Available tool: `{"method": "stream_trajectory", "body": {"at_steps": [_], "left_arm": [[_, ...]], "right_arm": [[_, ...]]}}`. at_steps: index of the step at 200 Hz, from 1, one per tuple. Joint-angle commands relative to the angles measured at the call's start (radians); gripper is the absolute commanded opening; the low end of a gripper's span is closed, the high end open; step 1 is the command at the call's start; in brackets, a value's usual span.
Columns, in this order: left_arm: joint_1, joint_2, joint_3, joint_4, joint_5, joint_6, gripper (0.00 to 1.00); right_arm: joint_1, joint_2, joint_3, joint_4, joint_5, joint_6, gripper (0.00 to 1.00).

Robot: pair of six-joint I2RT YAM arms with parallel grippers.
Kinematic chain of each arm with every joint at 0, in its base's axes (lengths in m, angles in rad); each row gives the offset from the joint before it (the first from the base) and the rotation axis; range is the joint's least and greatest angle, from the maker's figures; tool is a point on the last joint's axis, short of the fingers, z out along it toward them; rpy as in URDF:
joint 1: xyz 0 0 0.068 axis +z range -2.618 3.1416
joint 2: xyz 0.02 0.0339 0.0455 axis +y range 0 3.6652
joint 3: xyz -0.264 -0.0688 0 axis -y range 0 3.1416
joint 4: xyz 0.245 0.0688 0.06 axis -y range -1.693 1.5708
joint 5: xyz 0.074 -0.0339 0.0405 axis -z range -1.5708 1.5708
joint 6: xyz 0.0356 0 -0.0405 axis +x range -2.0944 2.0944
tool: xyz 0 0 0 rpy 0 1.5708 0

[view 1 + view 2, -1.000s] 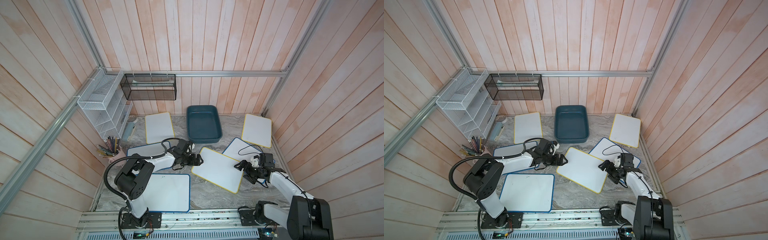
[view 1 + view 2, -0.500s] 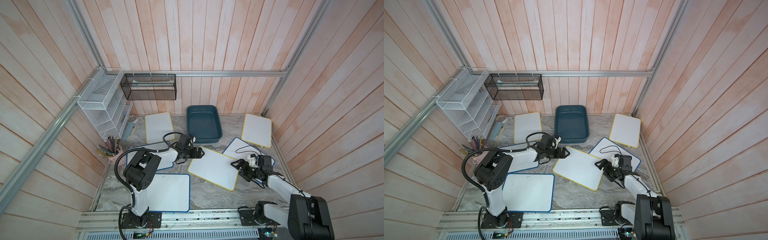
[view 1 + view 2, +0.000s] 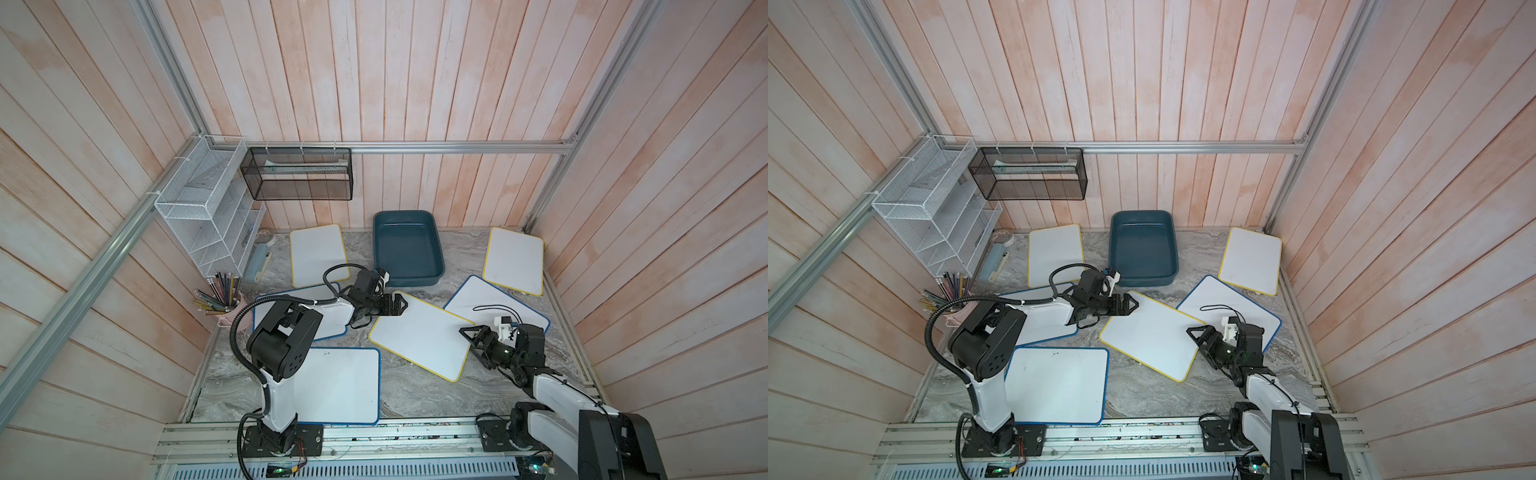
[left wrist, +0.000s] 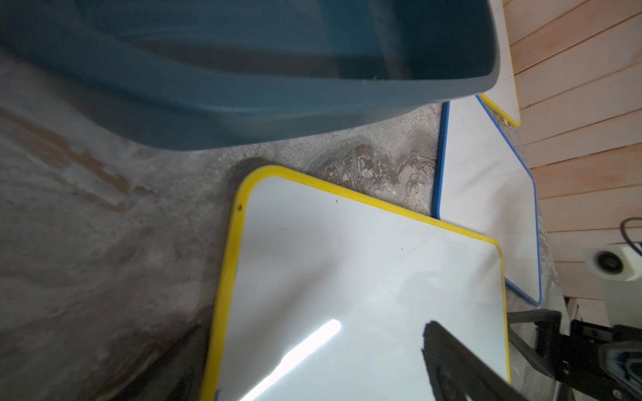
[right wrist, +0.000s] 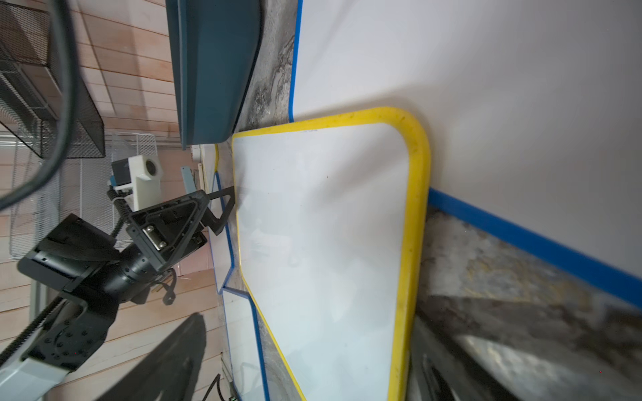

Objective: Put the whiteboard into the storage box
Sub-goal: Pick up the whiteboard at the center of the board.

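Whiteboard (image 3: 422, 334), yellow-edged, lies on the table (image 3: 415, 390) at mid-frame, just below the box (image 3: 407, 253), overlapping a blue board (image 3: 498, 303). The left gripper (image 3: 401, 302) is at its upper-left corner and the right gripper (image 3: 467, 343) at its right edge. Both jaws are spread wide, grasping nothing.

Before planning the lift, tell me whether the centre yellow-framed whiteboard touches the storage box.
Apart. The left wrist view shows a strip of bare tabletop between the corner of the yellow-framed whiteboard and the wall of the storage box.

Tabletop (image 3: 415, 392): whiteboards (image 3: 419, 334), storage box (image 3: 409, 279), perhaps eraser (image 3: 257, 259)
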Motion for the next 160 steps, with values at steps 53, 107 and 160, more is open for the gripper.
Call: {"method": "stream_trajectory", "body": {"at_steps": [53,107,160], "left_arm": [[-0.024,0.031,-0.047,-0.112,0.059,-0.023,0.98],[-0.026,0.028,-0.051,-0.103,0.069,-0.027,0.98],[-0.028,0.017,-0.053,-0.097,0.073,-0.029,0.98]], "right_arm": [[0.030,-0.103,0.052,0.254,-0.137,0.170,0.91],[0.103,-0.040,0.065,0.332,-0.098,0.193,0.91],[0.154,0.021,0.117,0.247,-0.041,0.129,0.80]]}}
